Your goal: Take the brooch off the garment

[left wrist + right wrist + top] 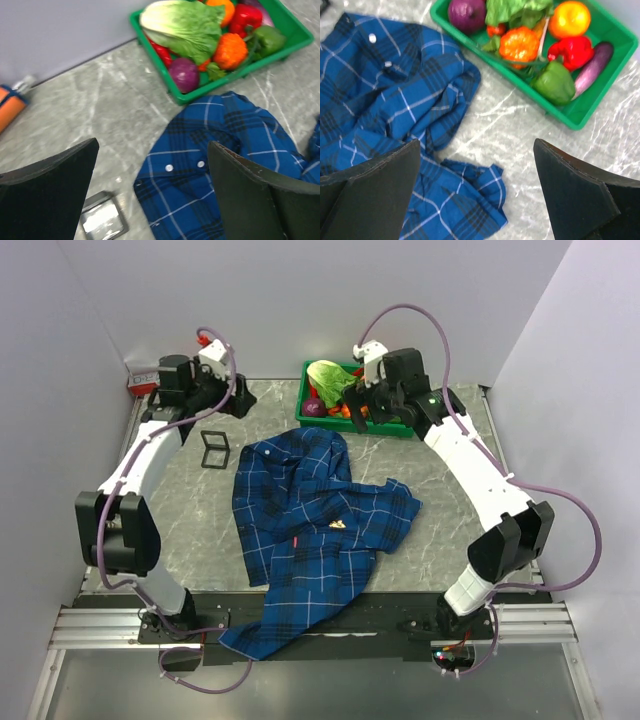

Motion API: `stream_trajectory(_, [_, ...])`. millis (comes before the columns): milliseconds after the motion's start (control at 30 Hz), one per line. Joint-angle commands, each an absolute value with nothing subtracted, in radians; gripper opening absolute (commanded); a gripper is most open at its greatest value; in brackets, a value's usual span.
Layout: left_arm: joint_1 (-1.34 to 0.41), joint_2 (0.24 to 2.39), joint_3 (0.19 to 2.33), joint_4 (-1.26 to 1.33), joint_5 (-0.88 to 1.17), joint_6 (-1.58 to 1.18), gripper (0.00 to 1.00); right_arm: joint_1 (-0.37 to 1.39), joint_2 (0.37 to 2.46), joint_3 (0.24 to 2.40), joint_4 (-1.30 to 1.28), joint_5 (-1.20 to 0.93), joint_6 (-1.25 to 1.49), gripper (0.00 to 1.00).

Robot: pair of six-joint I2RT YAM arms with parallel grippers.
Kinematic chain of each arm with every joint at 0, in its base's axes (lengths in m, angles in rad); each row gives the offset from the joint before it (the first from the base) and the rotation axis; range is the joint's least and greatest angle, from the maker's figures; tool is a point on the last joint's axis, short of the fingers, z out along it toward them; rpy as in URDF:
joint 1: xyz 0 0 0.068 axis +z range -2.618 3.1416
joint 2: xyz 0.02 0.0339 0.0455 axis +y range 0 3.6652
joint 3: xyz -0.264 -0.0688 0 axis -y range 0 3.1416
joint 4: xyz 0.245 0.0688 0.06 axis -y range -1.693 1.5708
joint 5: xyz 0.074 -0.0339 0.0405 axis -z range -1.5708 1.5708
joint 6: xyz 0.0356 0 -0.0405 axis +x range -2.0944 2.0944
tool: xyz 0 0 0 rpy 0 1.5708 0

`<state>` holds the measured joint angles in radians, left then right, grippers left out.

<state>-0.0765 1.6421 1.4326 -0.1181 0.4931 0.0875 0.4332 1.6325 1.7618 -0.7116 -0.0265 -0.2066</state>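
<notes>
Left hand (238, 402) and right hand (362, 406) both hang released, fingers spread wide and gripping nothing, high over the far side of the tabletop (185, 525). Judging by this, they are parked clear so the whole shirt shows from above before either one commits.

At the near edge, the garment (300, 505) spills its hem over the tabletop's lip towards the arm bases. It is a dark navy plaid with thin pale check lines, laid loosely open and rumpled, probably so that its front faces up. Just past the middle fold sits a small red tag (296, 541). A little farther in and towards the right edge lies the brooch (338, 525), a tiny gold fleck with a pinkish tint, resting on the cloth near the tabletop's centre. Neither wrist view shows it.

Farther still, the collar and white buttons lie below both hands. A small black frame (214, 450) stands beside the left sleeve, and a green tray (606, 91) of toy vegetables sits at the far edge, a little right of centre.
</notes>
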Motion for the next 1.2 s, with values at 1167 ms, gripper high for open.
stream_trajectory(1167, [-0.221, 2.126, 1.628, -0.339, 0.287, 0.334, 0.86, 0.192, 1.764, 1.305, -0.864, -0.382, -0.768, 1.0])
